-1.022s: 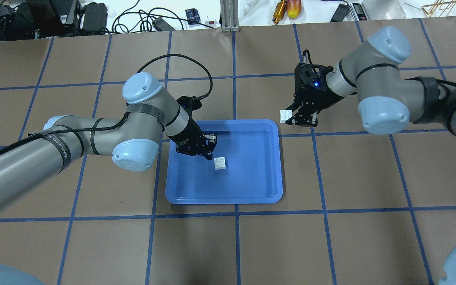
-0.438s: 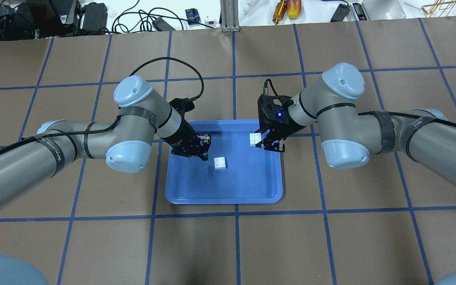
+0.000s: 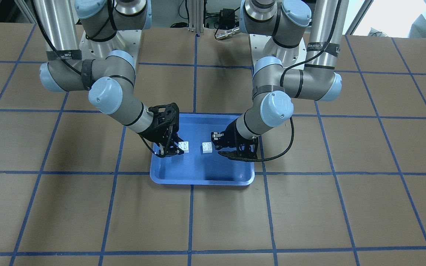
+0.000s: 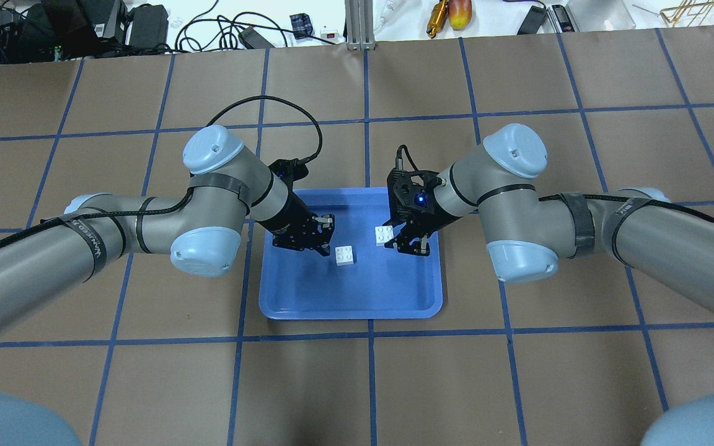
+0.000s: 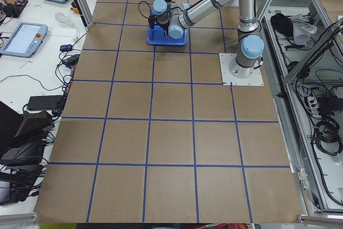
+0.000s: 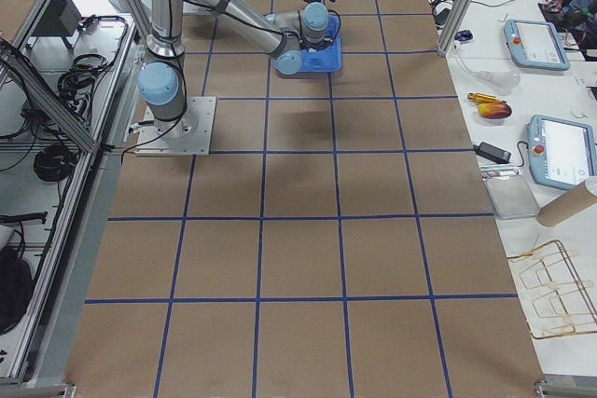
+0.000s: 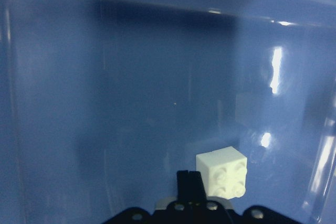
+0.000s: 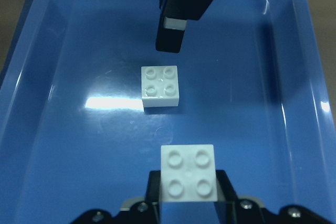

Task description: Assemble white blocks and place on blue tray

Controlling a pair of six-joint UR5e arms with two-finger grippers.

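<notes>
On the blue tray [image 4: 351, 306], near centre, one white block [image 4: 345, 254] sits studs-up, unjoined. At its 2 o'clock the right claw [image 4: 394, 238] grips the second block [image 4: 384, 235] aloft; stacking remains. Left claw [image 4: 326, 240], at 10 o'clock, is empty, jaws shut.

You can't read any text for certain; the strap lettering on the left arm [image 4: 93, 238] stays too blurred.
</notes>
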